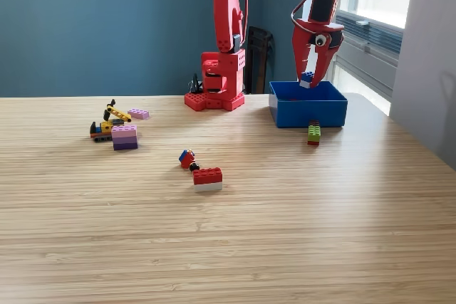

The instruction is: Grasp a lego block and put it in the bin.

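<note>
The red arm (231,33) reaches over the blue bin (308,105), and its jaws (308,76) hang just above the bin's open top, closed on a small blue block (306,77) with a pale piece under it. The block sits between the jaws, over the inside of the bin and not yet resting in it, as far as this view shows.

By that reckoning the picking-up is done and the carry is all but finished; what is left is to open the jaws and let the block drop, which looks a short fall inside the walls.

Other bricks lie on the worktop (285,247), all below the jaws and toward the camera. Nearest, just outside the bin's front wall and almost directly beneath the jaws, is a green and red stack (313,133). Well off to the exterior view's left of the jaws lie a red and white brick (207,179) with a small red and blue piece (187,158) beside it, and farther left a purple stack (125,137), a pink plate (138,113) and a little yellow and black model (108,120). If more blocks are wanted in the bin, these remain.
</note>
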### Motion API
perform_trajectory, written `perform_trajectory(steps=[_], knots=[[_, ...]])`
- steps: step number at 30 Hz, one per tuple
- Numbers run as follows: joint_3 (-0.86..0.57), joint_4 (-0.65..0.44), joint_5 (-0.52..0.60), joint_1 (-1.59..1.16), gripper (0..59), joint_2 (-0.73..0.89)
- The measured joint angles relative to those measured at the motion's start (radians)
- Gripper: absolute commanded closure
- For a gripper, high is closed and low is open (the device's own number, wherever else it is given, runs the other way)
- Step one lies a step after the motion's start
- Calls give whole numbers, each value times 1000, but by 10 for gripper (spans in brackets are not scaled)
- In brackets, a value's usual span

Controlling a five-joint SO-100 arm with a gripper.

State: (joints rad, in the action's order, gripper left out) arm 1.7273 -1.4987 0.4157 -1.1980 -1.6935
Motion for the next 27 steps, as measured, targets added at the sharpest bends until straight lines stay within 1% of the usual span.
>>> perform_trajectory(steps=[1, 2, 3, 5, 6, 7, 8, 11, 13, 17, 20, 21, 23, 27], knots=[[0, 0, -8, -11, 582, 0], [0, 0, -11, -18, 544, 0], [0, 0, -14, -23, 499, 0], [0, 0, -35, -37, 371, 0], [0, -5, -55, -44, 324, 0], [0, -11, -64, -49, 300, 0], [0, -17, -72, -51, 294, 0], [0, -35, -89, -58, 303, 0], [0, -46, -91, -58, 334, 0], [-28, -61, -91, -57, 441, 0], [-72, -63, -91, 11, 563, -2], [-91, -63, -92, 51, 585, -2], [-135, -63, -98, 149, 586, -2], [-239, -63, -149, 373, 586, -2]])
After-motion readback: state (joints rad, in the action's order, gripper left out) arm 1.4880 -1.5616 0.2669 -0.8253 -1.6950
